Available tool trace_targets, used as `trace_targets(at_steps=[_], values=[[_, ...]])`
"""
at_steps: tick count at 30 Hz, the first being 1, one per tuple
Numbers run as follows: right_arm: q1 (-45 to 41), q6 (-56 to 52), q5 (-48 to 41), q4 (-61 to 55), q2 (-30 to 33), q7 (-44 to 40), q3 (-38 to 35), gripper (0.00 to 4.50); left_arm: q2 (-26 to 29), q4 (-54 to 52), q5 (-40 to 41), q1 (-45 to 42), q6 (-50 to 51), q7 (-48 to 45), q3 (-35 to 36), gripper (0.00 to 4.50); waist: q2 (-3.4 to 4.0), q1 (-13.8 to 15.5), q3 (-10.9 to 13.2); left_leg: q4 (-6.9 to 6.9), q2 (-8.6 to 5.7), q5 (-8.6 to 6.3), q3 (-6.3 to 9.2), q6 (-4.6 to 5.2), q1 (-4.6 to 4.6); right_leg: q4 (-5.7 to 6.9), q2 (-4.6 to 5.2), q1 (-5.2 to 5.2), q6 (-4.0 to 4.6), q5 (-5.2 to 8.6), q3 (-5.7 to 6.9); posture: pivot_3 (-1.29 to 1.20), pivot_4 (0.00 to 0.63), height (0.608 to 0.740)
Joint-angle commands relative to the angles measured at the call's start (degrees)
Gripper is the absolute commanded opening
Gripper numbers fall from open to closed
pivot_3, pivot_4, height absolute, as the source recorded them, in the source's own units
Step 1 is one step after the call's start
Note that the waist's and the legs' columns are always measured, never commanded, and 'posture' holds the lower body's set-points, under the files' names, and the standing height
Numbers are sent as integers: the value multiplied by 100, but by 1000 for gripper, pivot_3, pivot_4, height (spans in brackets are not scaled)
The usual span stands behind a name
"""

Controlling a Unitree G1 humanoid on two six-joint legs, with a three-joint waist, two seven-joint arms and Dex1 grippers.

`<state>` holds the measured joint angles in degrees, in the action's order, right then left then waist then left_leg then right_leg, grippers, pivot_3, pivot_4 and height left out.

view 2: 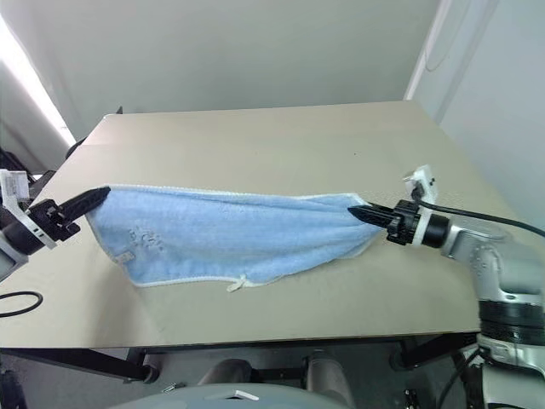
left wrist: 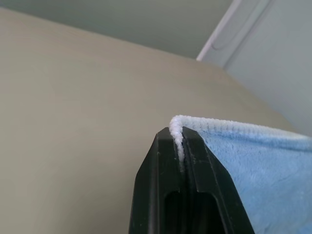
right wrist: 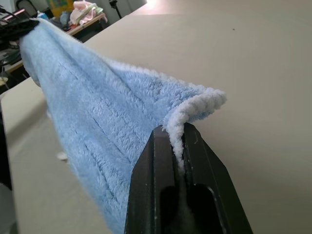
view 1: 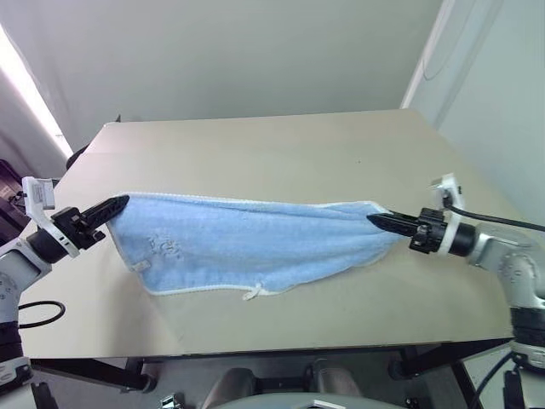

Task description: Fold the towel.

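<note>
Towel stretched between your two claws, lifted over the worktop.
Nearest you, its loose lower hem sags to the worktop's near part; keep it from dragging. The left claw and right claw are each clamped on a top corner, the white edging pinched between the fingers. Hold both corners level and taut, then carry them together toward the far side so edges meet squarely.

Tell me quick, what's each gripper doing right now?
Left gripper: closed, pinching a corner of the towel.
Right gripper: closed, pinching the opposite corner of the towel.
</note>
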<state>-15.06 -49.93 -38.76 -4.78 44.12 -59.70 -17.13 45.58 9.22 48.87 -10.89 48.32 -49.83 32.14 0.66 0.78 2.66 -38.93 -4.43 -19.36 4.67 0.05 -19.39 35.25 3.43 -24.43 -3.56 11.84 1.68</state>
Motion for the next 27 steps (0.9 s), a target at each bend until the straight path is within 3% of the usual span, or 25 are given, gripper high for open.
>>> trace_targets(at_steps=[1, 9, 13, 19, 23, 27], values=[[-156, -330, -442, 25, 193, 174, -585, 0, 271, -34, 277, -79, 244, 107, 517, 26, -17, -1, 9, 0, 2, 0, 0, 0, 1, 0, 0, 1, 0, 0, 1, 0, 0, 740], [-323, -981, -1350, 128, 372, 641, -1443, 0, 495, -589, 1021, 269, 1107, 287, 1119, 26, -31, 0, 21, 3, 2, -4, -2, 5, -7, -5, 2, -5, 8, -6, 1, 0, 0, 740], [-160, -1496, -2114, -712, 531, 1070, -1951, 0, 553, -1450, 1787, 887, 1841, 623, 1796, 26, -32, -3, 28, 13, 2, -10, -2, 11, -13, -10, 3, -14, 9, -7, -1, 0, 0, 740], [310, -1815, -2616, -1236, 758, 1333, -2113, 0, 683, -1997, 2453, 1558, 2318, 1137, 2569, 26, -34, 6, 32, 18, 3, -10, -3, 9, -2, -16, 4, -2, 3, 20, -1, 0, 0, 740], [673, -1555, -2274, -1328, 710, 1231, -1432, 0, 744, -1741, 2469, 1622, 2360, 1283, 2407, 26, -32, 5, 34, 10, 3, -11, -3, 8, 4, -16, 5, 9, 4, 22, 0, 0, 0, 740], [525, -733, -1056, -995, 487, 1309, 101, 0, 688, -1367, 2062, 1285, 2154, 1255, 1554, 26, -32, -4, 34, 7, 3, -17, -6, -5, 11, -15, 5, 16, 4, 22, 0, 0, 0, 740]])
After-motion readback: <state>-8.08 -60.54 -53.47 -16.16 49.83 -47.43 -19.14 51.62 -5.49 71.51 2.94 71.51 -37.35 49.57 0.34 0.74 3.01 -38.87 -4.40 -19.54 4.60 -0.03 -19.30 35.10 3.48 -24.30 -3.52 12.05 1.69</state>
